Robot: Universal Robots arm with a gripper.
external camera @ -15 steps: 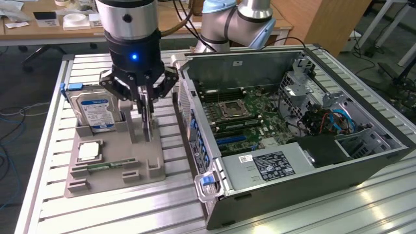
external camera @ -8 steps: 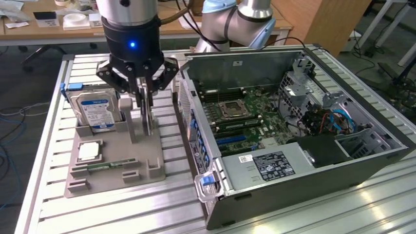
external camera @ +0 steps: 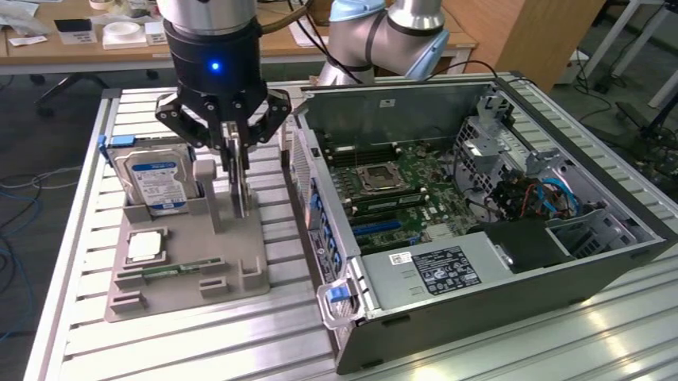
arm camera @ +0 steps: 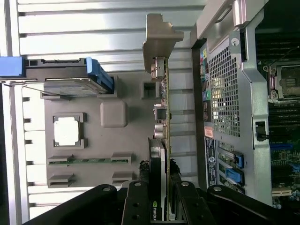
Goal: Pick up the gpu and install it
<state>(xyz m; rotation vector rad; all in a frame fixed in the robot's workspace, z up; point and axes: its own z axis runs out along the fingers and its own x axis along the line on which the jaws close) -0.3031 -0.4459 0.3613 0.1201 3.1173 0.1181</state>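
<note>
The gpu [external camera: 241, 193] hangs on edge above the grey holder [external camera: 228, 258], close to the open computer case [external camera: 593, 262]. My gripper [external camera: 234, 149] comes straight down onto its top edge, with one finger on each face of the card, shut on it. In the wrist view the gpu [arm camera: 162, 117] shows edge-on, green board beside black cooler, its silver bracket at the far end. The black fingers [arm camera: 139, 194] press against both sides of it. The card's lower edge is clear of the holder [arm camera: 98, 140].
The holder carries a silver hard drive [external camera: 159, 182] with a blue-white label, a square processor [external camera: 145, 246] and a thin green memory stick [external camera: 175, 268]. Inside the case lies the motherboard [external camera: 414, 190] with its slots. The case's rear wall [arm camera: 229, 98] stands close beside the card.
</note>
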